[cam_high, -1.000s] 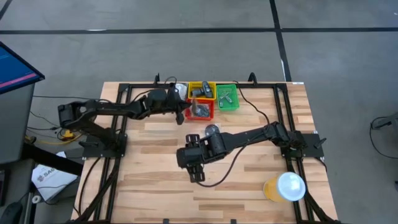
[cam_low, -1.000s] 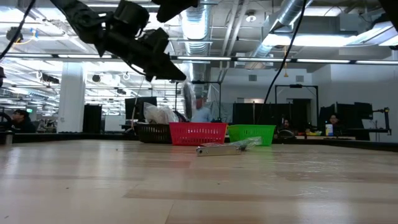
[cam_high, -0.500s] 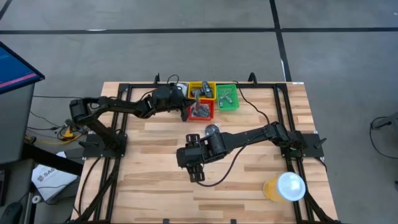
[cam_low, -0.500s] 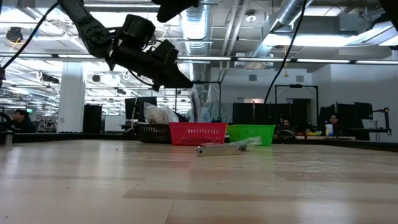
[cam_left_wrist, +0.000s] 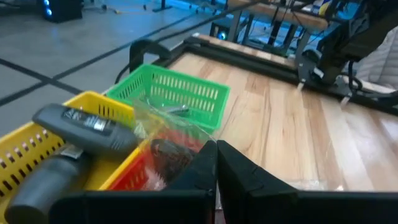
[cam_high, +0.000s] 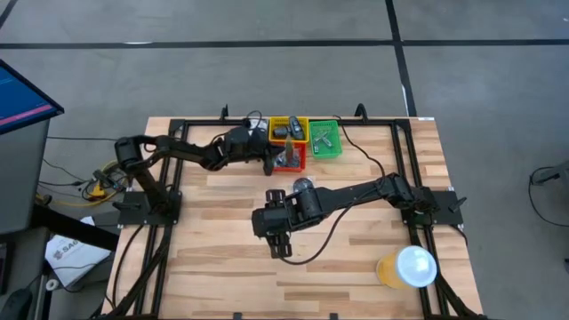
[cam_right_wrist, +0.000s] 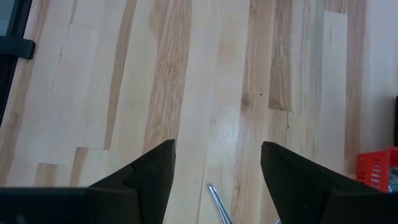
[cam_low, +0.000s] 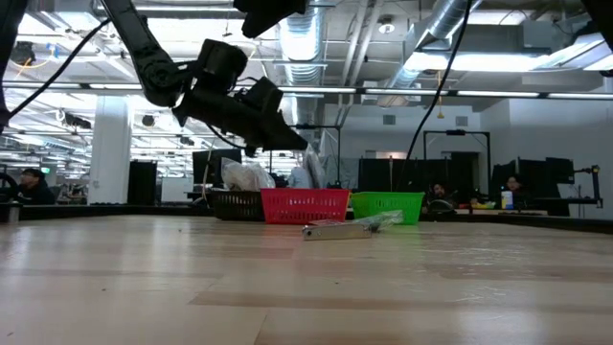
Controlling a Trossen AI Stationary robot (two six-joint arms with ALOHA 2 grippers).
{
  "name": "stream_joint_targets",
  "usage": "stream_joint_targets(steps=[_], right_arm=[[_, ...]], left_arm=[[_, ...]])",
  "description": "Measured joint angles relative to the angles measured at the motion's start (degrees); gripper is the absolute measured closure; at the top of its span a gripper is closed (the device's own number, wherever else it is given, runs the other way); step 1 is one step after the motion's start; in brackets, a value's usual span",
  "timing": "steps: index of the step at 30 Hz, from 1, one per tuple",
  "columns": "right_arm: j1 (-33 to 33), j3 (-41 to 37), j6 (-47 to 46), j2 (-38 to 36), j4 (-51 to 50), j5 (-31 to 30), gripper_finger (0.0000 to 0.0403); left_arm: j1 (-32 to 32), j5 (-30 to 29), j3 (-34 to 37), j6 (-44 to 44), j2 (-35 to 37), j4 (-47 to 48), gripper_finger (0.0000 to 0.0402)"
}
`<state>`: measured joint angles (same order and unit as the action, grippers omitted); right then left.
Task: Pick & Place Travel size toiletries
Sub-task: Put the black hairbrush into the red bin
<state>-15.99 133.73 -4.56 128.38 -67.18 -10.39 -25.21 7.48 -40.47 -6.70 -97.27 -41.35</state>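
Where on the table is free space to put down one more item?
The near-left boards, between the left arm's base and the front edge, are bare. So is the strip between the right gripper and the orange cup. The far edge is crowded: red bin, yellow bin and green bin, with the left gripper there.

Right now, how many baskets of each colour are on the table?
Red basket: 1
Yellow basket: 1
Green basket: 1
Black basket: 1
Total: 4
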Motion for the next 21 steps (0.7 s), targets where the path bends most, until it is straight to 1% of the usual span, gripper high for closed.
stream_joint_targets(steps=[6,11,14,18,21], right_arm=[[0.0,0.0,0.0,0.0,0.0,0.0,0.0178],[0.0,0.0,0.0,0.0,0.0,0.0,0.0178],[0.0,0.0,0.0,0.0,0.0,0.0,0.0178],[0.0,0.0,0.0,0.0,0.0,0.0,0.0178],[0.0,0.0,0.0,0.0,-0.1,0.0,0.0178]], left_arm=[[0.0,0.0,0.0,0.2,-1.1,0.2,0.0398],[0.0,-0.1,0.0,0.2,-1.1,0.7,0.0382],[0.0,-0.1,0.0,0.3,-1.1,3.5,0.0354],[0.0,-3.0,0.0,0.4,-1.1,7.1,0.0302],[-0.4,-3.1,0.0,0.4,-0.7,7.6,0.0267]])
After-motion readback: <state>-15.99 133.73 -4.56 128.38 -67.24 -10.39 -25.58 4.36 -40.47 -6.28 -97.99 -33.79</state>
